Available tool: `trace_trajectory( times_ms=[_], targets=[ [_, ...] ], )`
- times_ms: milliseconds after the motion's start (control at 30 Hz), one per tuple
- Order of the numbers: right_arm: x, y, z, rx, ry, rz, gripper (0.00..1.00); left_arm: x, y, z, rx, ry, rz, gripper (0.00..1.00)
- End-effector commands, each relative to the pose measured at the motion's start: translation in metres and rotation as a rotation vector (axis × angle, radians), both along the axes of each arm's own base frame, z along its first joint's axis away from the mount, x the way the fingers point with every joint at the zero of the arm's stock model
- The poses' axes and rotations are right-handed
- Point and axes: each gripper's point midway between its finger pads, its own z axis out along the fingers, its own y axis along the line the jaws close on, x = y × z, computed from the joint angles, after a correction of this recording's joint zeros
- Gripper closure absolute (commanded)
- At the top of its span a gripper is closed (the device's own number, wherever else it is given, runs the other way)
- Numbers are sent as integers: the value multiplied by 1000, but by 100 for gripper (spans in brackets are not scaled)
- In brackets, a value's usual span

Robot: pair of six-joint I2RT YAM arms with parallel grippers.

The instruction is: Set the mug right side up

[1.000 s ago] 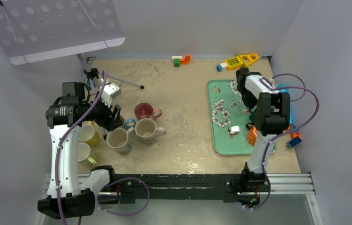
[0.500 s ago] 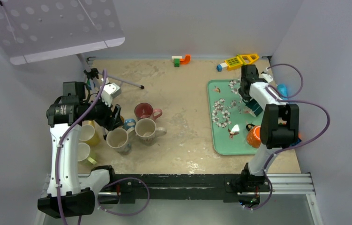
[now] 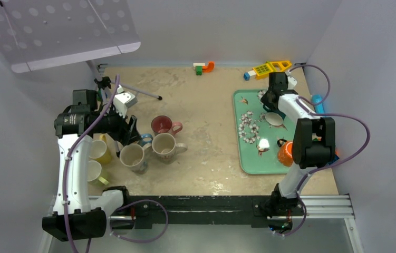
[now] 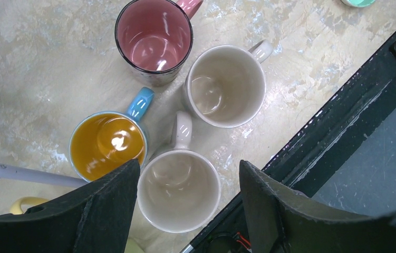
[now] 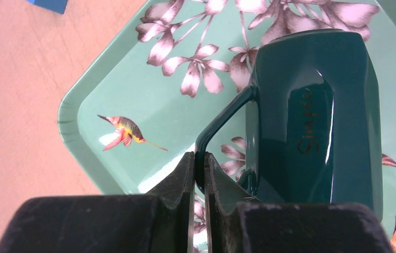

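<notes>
1. On the teal tray, upper right of the overhead view: dark green mug, faceted and glossy, gold lettering running down its side.
2. Filling the right half of the wrist view, over the tray's print of flowers and hummingbirds, with its thin handle curving out toward the left of the frame.
3. Showing in the overhead view only as a pale round face turned up toward the camera; rim or base, cannot tell.
4. Clamped tight on that handle, bottom centre of the wrist view: right pincer, both fingers pressed together with only the thin strip of handle between them.
5. Hanging over a cluster of mugs on the desk, left side of the overhead view: left pincer, fingers spread well apart, gripping nothing.
6. Framed between those fingers: cream mug, mouth up.
7. Just left of it, orange-lined mug with a blue handle; above and to the right, second cream mug; at the top of the frame, pink mug; all upright and close together.
8. Also on the tray, near its lower right corner: orange mug.
9. Against the far edge of the desk, above the tray: yellow toy.
</notes>
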Motion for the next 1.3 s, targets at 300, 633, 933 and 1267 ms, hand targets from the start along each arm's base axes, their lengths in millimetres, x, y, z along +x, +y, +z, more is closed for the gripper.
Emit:
trace_trajectory(
  times_ms=[300,633,933,1267],
  targets=[
    [5,30,67,15,-213,243,100,0,-21,23,-94,-42,-72,26],
    [-5,49,68,101,-229,308,100,0,-45,41,-96,-58,-170,24],
    [-19,58,84,125,-261,358,100,-1,-60,43,-92,-63,-230,23],
    [-19,69,94,198,-278,367,100,9,-110,44,-22,-114,-381,12]
  ],
)
